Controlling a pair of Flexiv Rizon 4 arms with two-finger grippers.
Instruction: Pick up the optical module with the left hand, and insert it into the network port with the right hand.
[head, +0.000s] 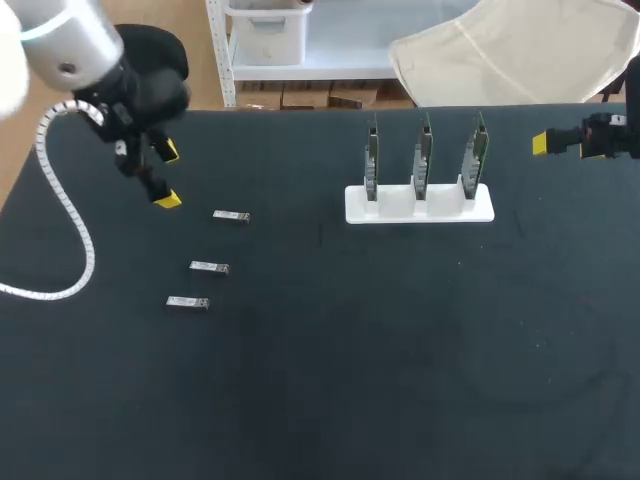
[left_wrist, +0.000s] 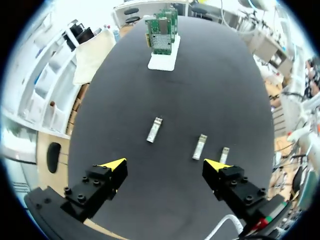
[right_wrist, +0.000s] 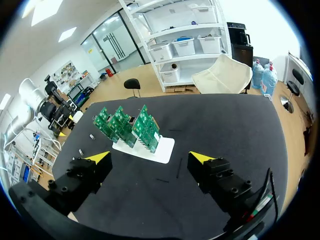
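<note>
Three small silver optical modules lie on the black table: one (head: 231, 216) farthest back, one (head: 209, 267) in the middle, one (head: 187, 302) nearest the front. In the left wrist view they lie ahead of the fingers (left_wrist: 154, 129) (left_wrist: 200, 146) (left_wrist: 224, 155). My left gripper (head: 166, 175) (left_wrist: 165, 164) hangs open over the table's left part, behind and left of the modules, holding nothing. Three upright green network cards (head: 423, 157) (right_wrist: 127, 126) stand in a white holder (head: 420, 204) (left_wrist: 161, 62). At the far right edge my right gripper (head: 545, 143) (right_wrist: 150, 158) is open and empty, right of the cards.
A white coiled cable (head: 62, 205) trails from my left arm over the table's left side. The table (head: 380, 350) is black and bare in front of the holder.
</note>
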